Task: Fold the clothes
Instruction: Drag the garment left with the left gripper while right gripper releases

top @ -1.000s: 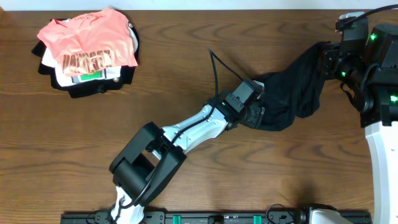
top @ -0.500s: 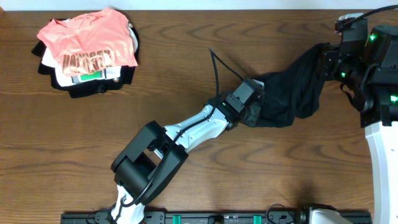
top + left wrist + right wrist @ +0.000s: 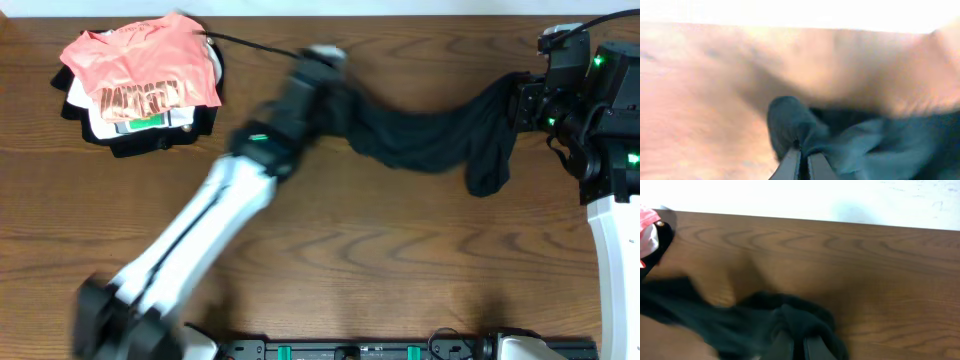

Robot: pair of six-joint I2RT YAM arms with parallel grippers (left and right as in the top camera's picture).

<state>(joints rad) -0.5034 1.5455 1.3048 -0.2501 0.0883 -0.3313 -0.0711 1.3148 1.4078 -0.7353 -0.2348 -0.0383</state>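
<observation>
The clothes (image 3: 420, 135), one limp black garment, hang stretched in a sagging band over the back of the table between my two grippers. My left gripper (image 3: 342, 95) is blurred by motion at the garment's left end and is shut on a bunch of the fabric. In the left wrist view the fingers (image 3: 790, 165) pinch dark cloth (image 3: 865, 145). My right gripper (image 3: 518, 100) is shut on the right end, where a fold droops down. The right wrist view shows its fingers (image 3: 812, 347) closed under a hump of the black cloth (image 3: 740, 320).
A pile of garments lies at the back left: a salmon-pink shirt (image 3: 140, 65) with dark lettering on top, a white folded piece (image 3: 130, 122) and black fabric (image 3: 120, 145) beneath. The pink shirt's edge (image 3: 645, 217) also shows in the right wrist view. Bare wooden table (image 3: 400, 250) fills the front.
My left gripper closed on the garment's lower end, then swung fast up and to the left, pulling the crumpled cloth out into a long band. The right gripper stayed put.
</observation>
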